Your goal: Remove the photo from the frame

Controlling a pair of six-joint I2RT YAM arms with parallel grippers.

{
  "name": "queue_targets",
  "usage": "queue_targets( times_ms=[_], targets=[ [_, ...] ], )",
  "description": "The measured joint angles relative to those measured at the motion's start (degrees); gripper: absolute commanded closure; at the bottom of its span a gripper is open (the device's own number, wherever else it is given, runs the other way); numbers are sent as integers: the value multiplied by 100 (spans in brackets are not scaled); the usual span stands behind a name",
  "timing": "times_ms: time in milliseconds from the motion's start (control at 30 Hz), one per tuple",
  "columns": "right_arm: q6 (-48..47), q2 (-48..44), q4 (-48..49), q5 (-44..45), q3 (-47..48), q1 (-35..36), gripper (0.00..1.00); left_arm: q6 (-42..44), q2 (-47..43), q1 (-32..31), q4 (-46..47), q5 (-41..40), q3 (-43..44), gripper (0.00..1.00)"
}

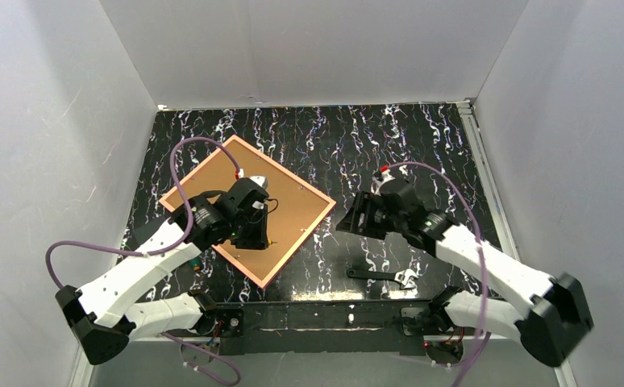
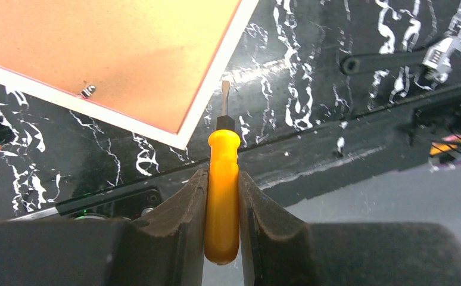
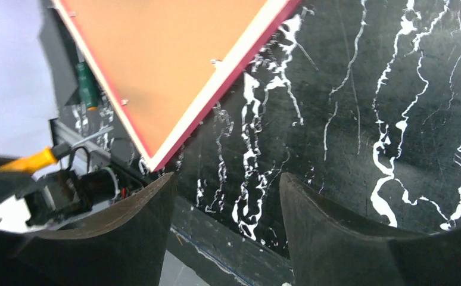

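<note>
The frame (image 1: 293, 205) lies face down on the black marbled table, its brown back panel up and its pink-red border around it. It also shows in the left wrist view (image 2: 109, 53) and the right wrist view (image 3: 168, 65). The photo is hidden under the back panel. My left gripper (image 1: 259, 234) hovers over the frame's near part, shut on an orange-handled screwdriver (image 2: 222, 179). The screwdriver tip (image 2: 224, 95) points just past the frame's edge near its near corner. My right gripper (image 1: 345, 222) is open and empty, just right of the frame's right corner (image 3: 225, 179).
A black adjustable wrench (image 1: 381, 276) lies on the table near the front bar, right of the frame. A green-handled tool (image 3: 86, 86) lies beside the frame's left edge. Small metal tabs (image 2: 87, 90) sit on the back panel's rim. White walls enclose the table.
</note>
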Motion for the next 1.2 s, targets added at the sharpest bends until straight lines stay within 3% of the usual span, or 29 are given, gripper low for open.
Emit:
queue_targets(
  times_ms=[167,500,700,1000,1200],
  targets=[
    [90,1484,-160,-304,483,-175,38,-9,216,120,210,-131,-227,100],
    [538,3115,72,-608,1349,-468,33,-732,734,817,1010,621,-494,100],
    [772,3731,280,-627,1449,-527,33,-1657,741,1093,1864,1137,-1386,100],
    [876,4350,809,-667,1580,-662,35,-2498,562,1097,2813,1099,-2074,100],
    [767,4769,881,-726,1985,-719,53,-2540,833,1097,2887,1110,-1891,100]
  ],
)
